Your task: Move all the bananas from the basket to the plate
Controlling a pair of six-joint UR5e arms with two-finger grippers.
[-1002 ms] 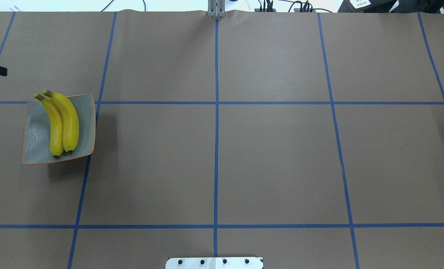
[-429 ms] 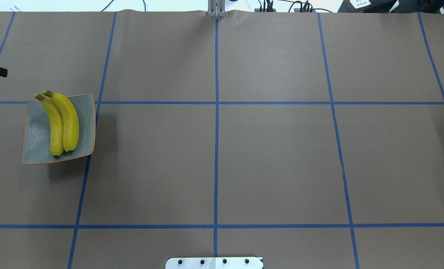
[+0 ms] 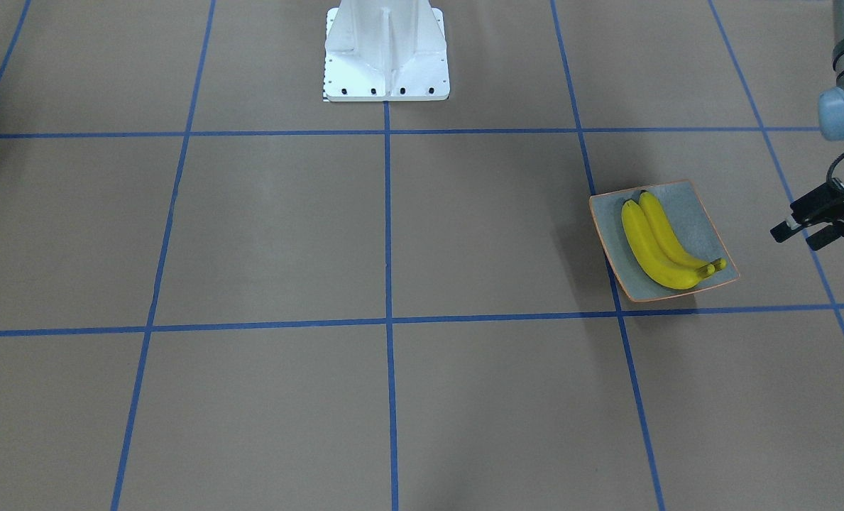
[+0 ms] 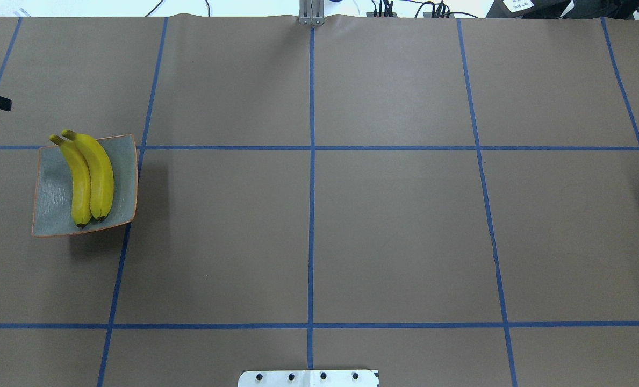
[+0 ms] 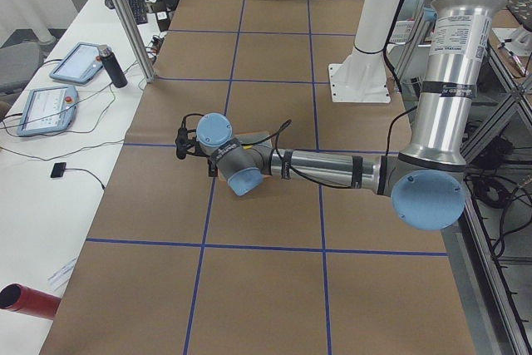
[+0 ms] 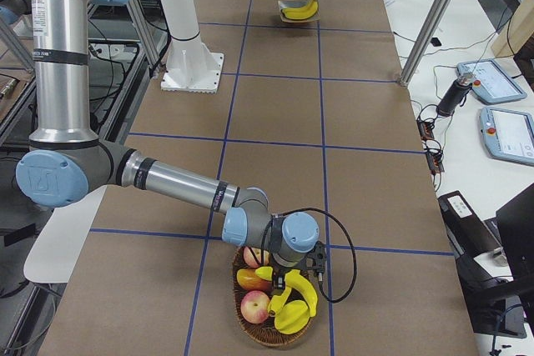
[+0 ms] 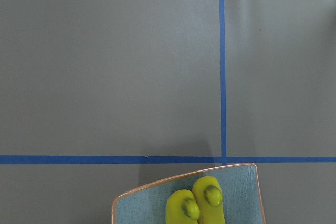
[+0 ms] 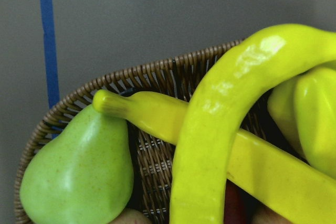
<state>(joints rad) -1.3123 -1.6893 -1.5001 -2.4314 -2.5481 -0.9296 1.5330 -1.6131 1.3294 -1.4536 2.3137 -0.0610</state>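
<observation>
Two bananas lie side by side, touching along their length, on the plate. Both are smooth, bright yellow and curved, with dark tips, and their stem ends reach the plate's far rim in the overhead view. The plate is square, grey-blue, matte and speckled, with upturned corners and a thin orange rim. It sits at the robot's left end of the desk, which is covered in brown paper marked with a grid of blue tape lines.

Two more bananas are in the basket at the opposite end of the desk, one arching over and crossing the other. The basket is round and made of brown woven wicker. A smooth green pear rests against its rim, and round red-and-yellow fruit lies inside as well.

The left hand is black, its fingers spread with nothing between them. It hangs near the plate, clear of it. The right hand is close above the fruit in the basket. Its fingers are open.
</observation>
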